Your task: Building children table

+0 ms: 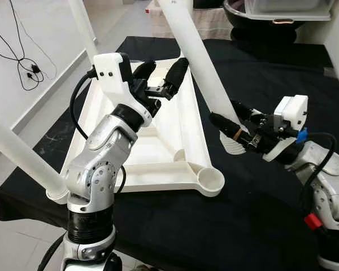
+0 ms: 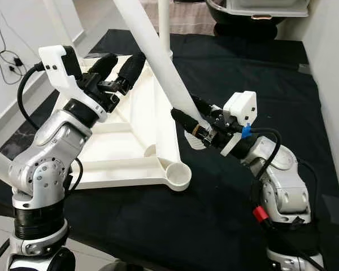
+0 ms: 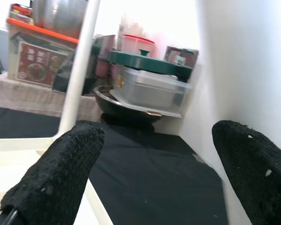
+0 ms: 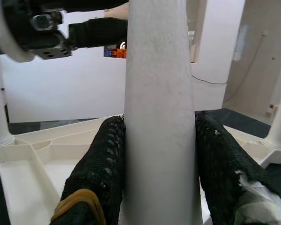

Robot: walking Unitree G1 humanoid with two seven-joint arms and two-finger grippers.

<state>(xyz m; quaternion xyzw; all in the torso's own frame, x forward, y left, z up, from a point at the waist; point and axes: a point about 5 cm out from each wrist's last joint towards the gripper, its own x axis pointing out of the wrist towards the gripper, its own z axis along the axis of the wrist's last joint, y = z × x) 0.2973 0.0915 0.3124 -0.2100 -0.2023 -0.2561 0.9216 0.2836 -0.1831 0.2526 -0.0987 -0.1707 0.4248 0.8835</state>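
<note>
While right pincer (image 1: 228, 121) grips table leg (image 1: 199, 59), left pincer (image 1: 160, 72) open

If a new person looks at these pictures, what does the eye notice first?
First, the right gripper shut on a white table leg that slants up from its ribbed end, held above the black cloth. Next, the upturned white tabletop beside it, with the left gripper open above it.
</note>
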